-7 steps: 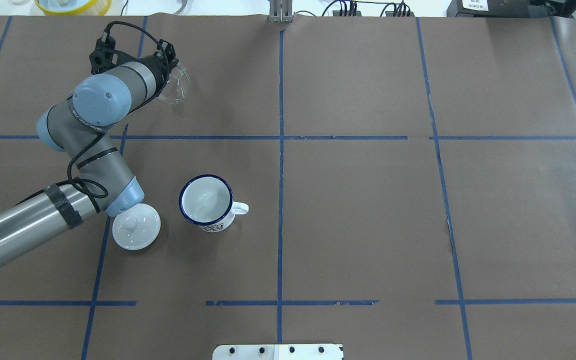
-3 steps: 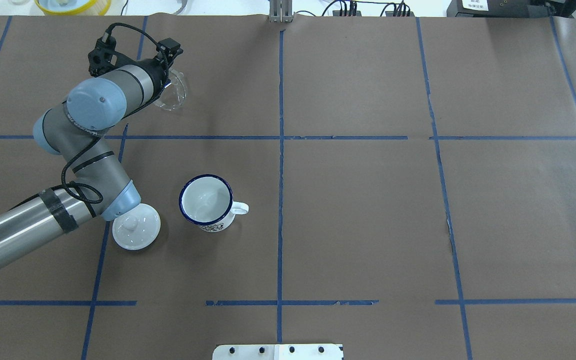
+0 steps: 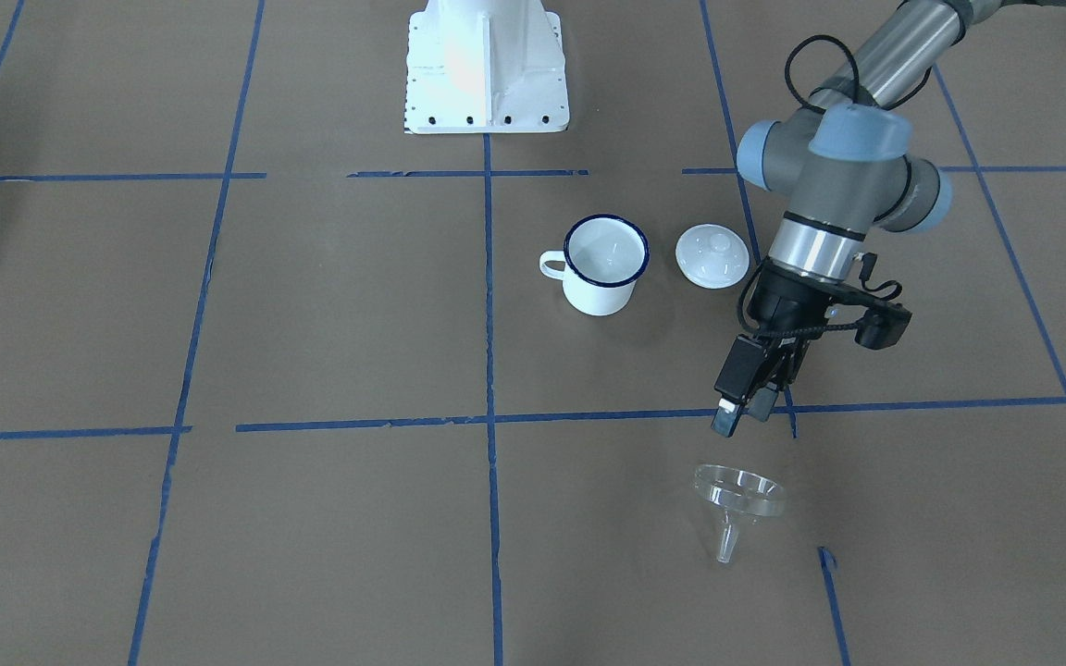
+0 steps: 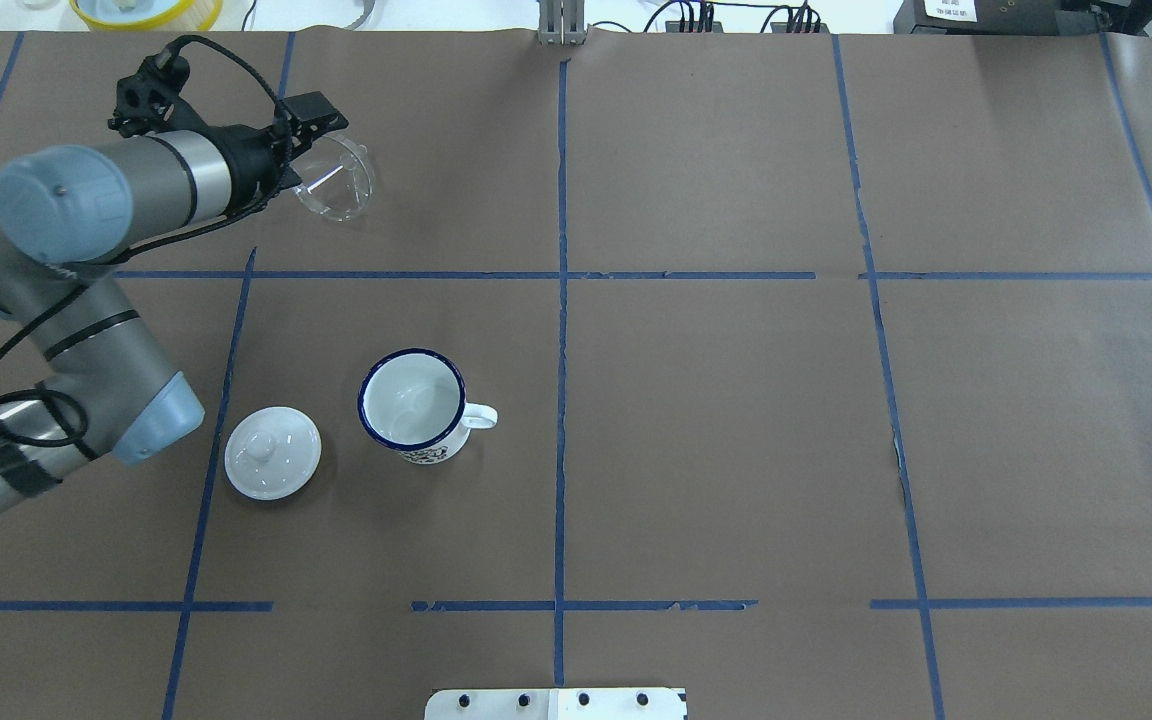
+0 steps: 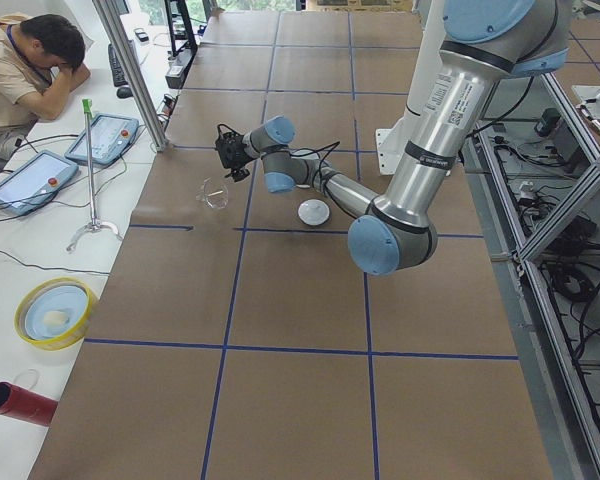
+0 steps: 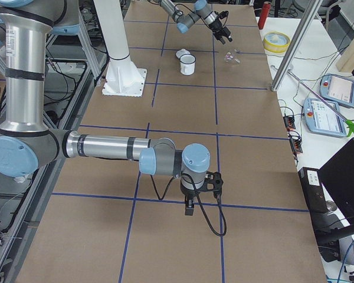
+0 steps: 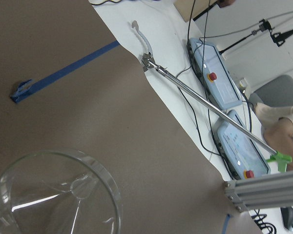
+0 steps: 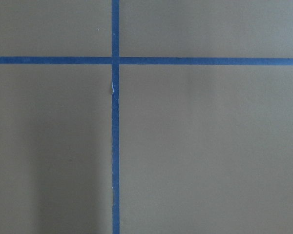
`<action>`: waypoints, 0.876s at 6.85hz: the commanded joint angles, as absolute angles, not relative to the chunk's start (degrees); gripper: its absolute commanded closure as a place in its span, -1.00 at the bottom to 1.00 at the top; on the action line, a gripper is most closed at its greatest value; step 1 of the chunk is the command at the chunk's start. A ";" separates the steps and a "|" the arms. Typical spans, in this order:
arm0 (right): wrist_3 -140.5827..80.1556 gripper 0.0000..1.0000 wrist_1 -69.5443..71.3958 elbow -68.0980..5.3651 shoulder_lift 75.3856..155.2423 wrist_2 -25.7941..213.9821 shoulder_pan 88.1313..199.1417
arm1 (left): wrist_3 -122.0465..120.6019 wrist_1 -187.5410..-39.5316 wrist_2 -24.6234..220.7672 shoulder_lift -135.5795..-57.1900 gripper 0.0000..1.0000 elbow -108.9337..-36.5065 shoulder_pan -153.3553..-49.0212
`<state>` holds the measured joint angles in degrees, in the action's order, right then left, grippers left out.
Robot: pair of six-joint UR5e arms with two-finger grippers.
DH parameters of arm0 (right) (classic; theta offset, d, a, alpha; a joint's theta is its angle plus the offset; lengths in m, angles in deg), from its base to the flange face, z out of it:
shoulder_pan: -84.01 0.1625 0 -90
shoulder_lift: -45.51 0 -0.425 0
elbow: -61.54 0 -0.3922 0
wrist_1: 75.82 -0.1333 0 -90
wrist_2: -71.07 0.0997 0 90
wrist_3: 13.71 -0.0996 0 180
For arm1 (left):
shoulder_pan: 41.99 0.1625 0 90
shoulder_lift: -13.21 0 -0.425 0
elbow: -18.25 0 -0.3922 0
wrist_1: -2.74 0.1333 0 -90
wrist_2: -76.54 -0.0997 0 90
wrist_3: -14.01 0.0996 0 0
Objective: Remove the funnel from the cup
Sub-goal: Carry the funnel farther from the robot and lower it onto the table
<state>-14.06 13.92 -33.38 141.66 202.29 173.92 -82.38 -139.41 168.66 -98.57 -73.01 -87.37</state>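
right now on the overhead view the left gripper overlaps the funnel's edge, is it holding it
Observer: No. The front-facing view shows a clear gap between the open left gripper and the funnel.
Operator: ok is the funnel upright or tipped
Observer: It looks tipped on its side in that view, with the wide rim toward the robot and the spout pointing away from it.
Operator: and the right arm, i cant see it at all
Observer: The exterior right view shows the right gripper pointing down over the table, far from the cup.
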 commanded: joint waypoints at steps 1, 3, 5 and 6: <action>-14.06 -1.00 13.92 -33.38 141.66 202.29 173.92 | -64.72 -131.00 184.74 -92.36 -1.00 -82.53 -90.93; -14.06 -1.00 13.92 -33.38 141.66 202.29 173.92 | -52.66 -108.99 192.55 -92.35 -1.00 -90.78 -96.12; -14.06 -1.00 13.92 -33.38 141.66 202.29 173.92 | -51.47 -102.03 192.03 -90.08 -1.00 -98.17 -95.00; -14.06 -1.00 13.92 -33.38 141.66 202.29 173.92 | -50.77 -101.85 191.94 -89.28 -1.00 -98.55 -90.64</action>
<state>-14.06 13.91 -33.38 141.66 202.29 173.92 -51.63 -103.33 191.97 -90.56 -96.64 -94.22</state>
